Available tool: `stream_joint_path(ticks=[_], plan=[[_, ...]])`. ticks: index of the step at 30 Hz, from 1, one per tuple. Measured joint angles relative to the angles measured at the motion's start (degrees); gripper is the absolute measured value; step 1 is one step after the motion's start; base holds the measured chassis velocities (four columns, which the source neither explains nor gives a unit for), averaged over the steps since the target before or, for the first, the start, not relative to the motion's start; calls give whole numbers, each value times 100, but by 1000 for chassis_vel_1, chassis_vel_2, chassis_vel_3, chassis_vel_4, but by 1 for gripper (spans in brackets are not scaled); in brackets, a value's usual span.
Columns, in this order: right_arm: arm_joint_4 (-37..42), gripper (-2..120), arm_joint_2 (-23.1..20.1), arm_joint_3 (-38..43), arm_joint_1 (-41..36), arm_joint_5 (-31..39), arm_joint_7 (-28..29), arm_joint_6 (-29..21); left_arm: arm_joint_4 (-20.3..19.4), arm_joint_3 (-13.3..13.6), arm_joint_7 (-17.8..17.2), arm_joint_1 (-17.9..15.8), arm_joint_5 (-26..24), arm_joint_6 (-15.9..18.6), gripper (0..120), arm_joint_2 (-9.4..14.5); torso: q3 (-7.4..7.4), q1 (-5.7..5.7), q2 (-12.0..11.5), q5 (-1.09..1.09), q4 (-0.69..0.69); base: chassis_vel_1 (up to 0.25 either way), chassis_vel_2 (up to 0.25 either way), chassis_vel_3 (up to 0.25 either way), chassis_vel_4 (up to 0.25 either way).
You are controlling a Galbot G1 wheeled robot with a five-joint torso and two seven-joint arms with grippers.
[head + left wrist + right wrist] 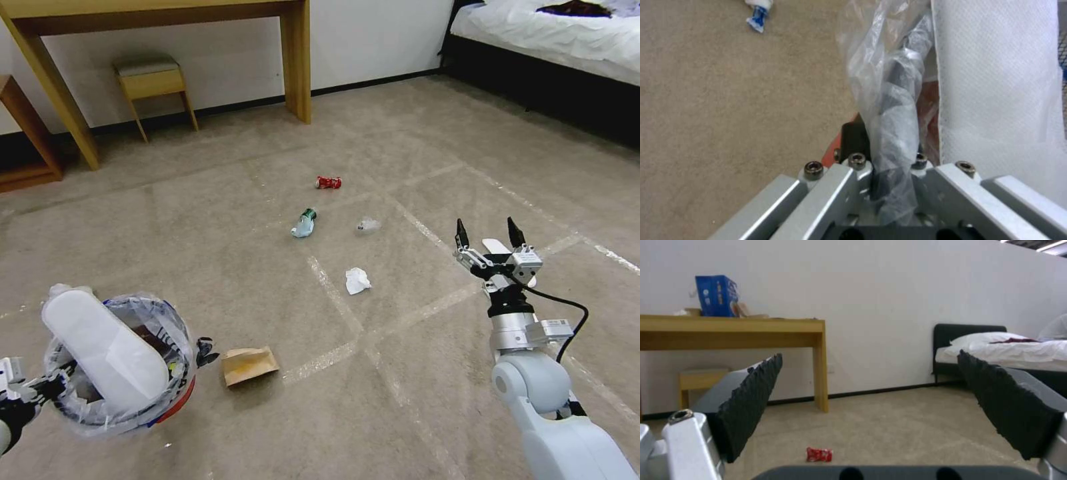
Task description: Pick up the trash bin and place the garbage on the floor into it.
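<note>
Head view: left gripper at the lower left, clamped on the rim of the trash bin, bin held tilted with a white slipper sticking out of it. Brown paper bag lies on the floor just beside the bin. Crumpled tissue, bluish bottle, clear wrapper and red can lie farther out along the tape lines. Right gripper raised on the right, jaws spread, nothing held.

Left wrist view: fingers pinch the bag-lined rim; slipper fabric alongside.

Right wrist view: pads wide apart, red can on carpet between them, farther off; desk and bed behind.
</note>
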Motion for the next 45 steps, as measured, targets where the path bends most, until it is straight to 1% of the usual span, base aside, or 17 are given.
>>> stream_joint_path(ticks=[21,24,26,28,29,31,32,33,34,35,37,38,39,40,43,44,45], plan=[[-153,100,-77,-139,168,-27,1,23,77,12,9,-81,43,-8,1,-20,0,0,0,0,1,-24,24,23,-18],[-208,100,-233,-268,331,-17,-1,24,88,20,-1,-102,61,-8,1,-27,0,0,0,0,-2,0,0,0,0],[-247,100,-324,-371,442,-12,-1,10,95,25,-4,-101,77,-7,1,-39,0,0,0,1,0,0,0,0,0],[-268,100,-497,-570,630,47,1,-144,96,33,-4,-92,89,-5,1,-48,0,0,0,0,1,0,0,0,0],[-268,100,-497,-570,630,47,1,-144,96,33,-4,-92,89,-5,1,-48,0,0,0,0,1,0,0,0,0],[-259,100,-729,-826,864,226,18,-413,96,56,-6,-118,90,3,1,-53,0,0,0,1,2,0,0,0,0],[-259,100,-729,-826,864,226,18,-413,96,56,-6,-118,90,3,1,-53,0,0,0,1,2,0,0,0,0],[-233,100,-808,-914,928,309,18,-532,97,71,-11,-141,90,8,1,-49,0,0,0,0,2,0,0,0,0],[-165,100,-1005,-1189,1097,501,7,-789,103,92,-15,-166,88,13,1,-34,0,0,0,0,-1,0,0,0,0],[-165,100,-1005,-1189,1097,501,7,-789,103,92,-15,-166,88,13,1,-34,0,0,0,0,-1,0,0,0,0],[-21,100,-1325,-1758,1367,824,-48,-1307,104,119,-28,-194,65,30,1,4,0,0,0,0,0,0,0,0,0],[-21,100,-1325,-1758,1367,824,-48,-1307,104,119,-28,-194,65,30,1,4,0,0,0,0,0,0,0,0,0],[15,100,-1428,-2044,1512,942,-51,-1501,97,125,-33,-200,53,35,1,17,0,0,0,-1,-1,0,0,0,0],[15,100,-1428,-2044,1512,942,-51,-1501,97,125,-33,-200,53,35,1,17,0,0,0,-1,-1,0,0,0,0],[84,100,-1645,-3429,2387,1615,-15,-2286,66,94,-50,-213,-21,56,1,49,1,0,0,0,0,0,0,0,0],[84,100,-1645,-3429,2387,1615,-15,-2286,66,94,-50,-213,-21,56,1,49,1,0,0,0,0,0,0,0,0],[85,100,-1663,-3824,2701,1863,28,-2479,68,69,-50,-205,-34,58,1,60,0,0,0,0,0,0,0,0,0]])
